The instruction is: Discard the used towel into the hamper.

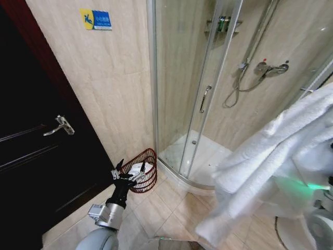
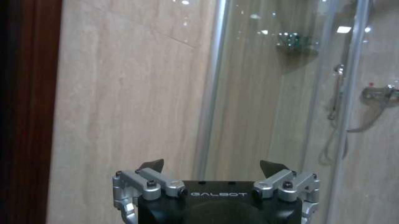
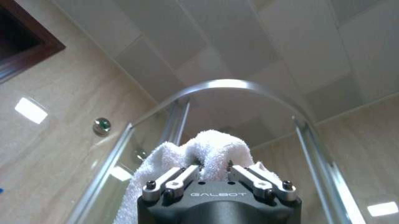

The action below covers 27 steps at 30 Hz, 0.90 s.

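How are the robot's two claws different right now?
The left gripper is open and holds nothing; the right gripper is shut on the white towel. The left one points level ahead, toward the wall and shower glass; the right one points up toward the ceiling, towel bunched between its fingers. Both are the same black and silver model.

Hamper [image 1: 143,170] on the floor against the wall, between door [image 1: 36,156] at left and shower enclosure [image 1: 208,88] at right (something lies inside it); left gripper [image 1: 126,176] held well higher than the hamper; towel [image 1: 270,151] hanging at far right, before the enclosure, its top clamped in the right gripper [image 3: 215,170].
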Available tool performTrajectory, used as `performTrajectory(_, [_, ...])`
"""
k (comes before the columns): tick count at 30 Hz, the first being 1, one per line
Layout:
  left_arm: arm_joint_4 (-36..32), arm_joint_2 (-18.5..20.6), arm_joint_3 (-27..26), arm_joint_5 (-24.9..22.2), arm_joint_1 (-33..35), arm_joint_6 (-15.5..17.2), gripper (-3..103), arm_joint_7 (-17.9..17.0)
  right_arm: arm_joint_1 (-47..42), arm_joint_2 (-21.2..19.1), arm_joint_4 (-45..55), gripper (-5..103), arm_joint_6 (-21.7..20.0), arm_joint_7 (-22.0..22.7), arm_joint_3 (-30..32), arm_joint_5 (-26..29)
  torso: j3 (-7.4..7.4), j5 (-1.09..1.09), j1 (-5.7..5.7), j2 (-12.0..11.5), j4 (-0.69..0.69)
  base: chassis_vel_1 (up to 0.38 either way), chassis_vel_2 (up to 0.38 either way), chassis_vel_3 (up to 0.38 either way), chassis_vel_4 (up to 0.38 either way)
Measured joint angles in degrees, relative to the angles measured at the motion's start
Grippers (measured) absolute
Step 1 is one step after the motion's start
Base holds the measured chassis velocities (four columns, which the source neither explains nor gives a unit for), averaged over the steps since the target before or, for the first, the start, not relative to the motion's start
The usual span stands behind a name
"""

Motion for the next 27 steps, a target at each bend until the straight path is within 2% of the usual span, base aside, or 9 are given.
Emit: performTrajectory(27, [0.0,0.0,0.0,0.0,0.0,0.0,100,0.0,0.3,-0.6,0.0,10,2.5,-1.8,0.0,1.7,-0.01,-0.01,-0.01,0.0,0.01,0.105,0.106,0.096,0.097])
